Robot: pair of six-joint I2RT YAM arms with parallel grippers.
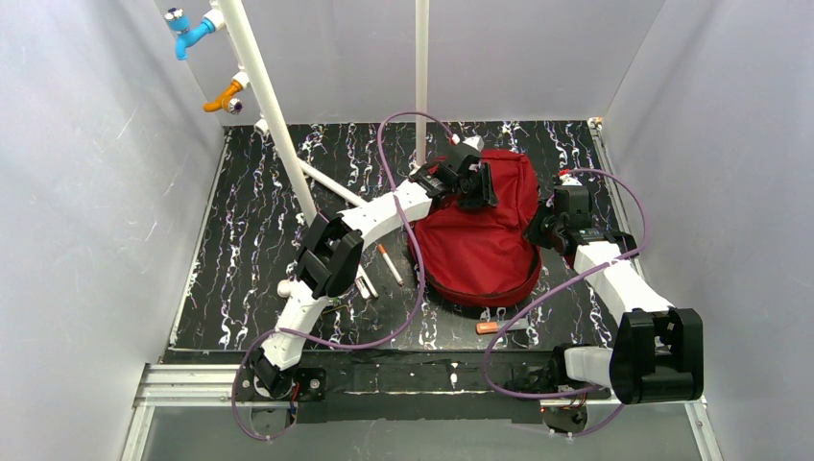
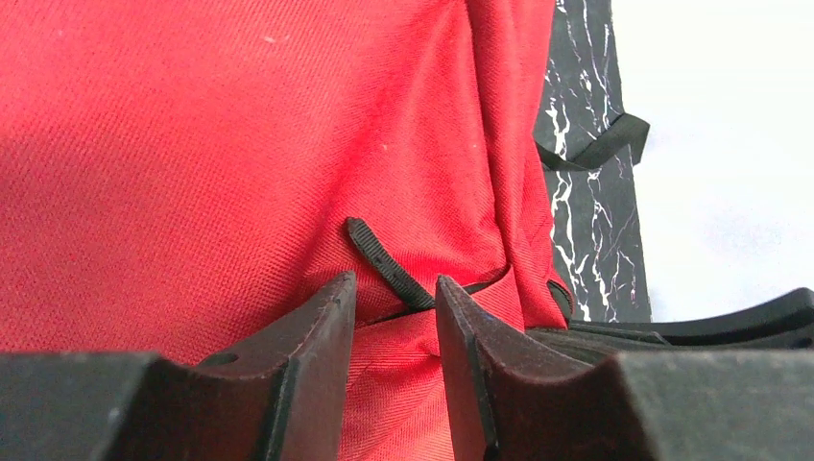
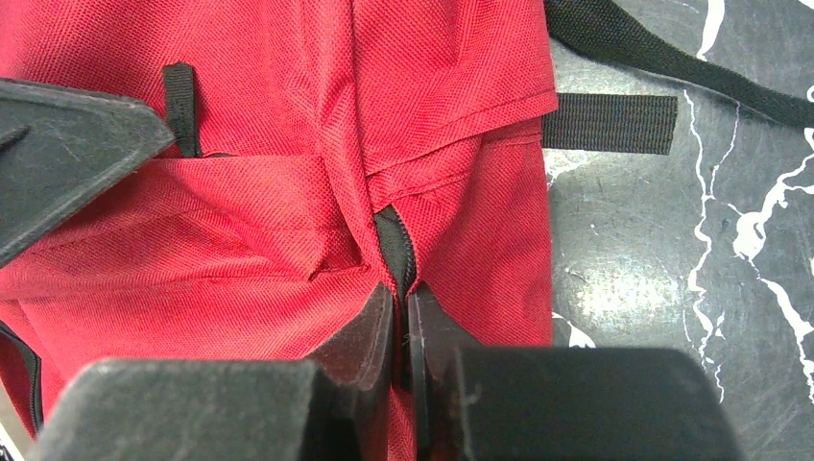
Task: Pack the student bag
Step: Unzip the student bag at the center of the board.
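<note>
Top external: a black table [image 1: 250, 240], and the bag [image 1: 475, 254] lies flat on it, out toward 3 o'clock from centre, rounded end nearest my bases. My right gripper [image 3: 403, 300] is at the bag's 3 o'clock edge, jaws pinched almost together on the fabric by the dark zip. That's my anchor. My left gripper [image 2: 394, 293] sits at the bag's 12 o'clock end, jaws part open with nothing gripped, the pull [image 2: 384, 261] lying in the gap. Pens [image 1: 391, 264] wait at the bag's 9 o'clock. Opening the zip is the step, I reckon: nip the pull low near its root, hold the right pinch firm for taut cloth, and draw along the zip line, not upward.
</note>
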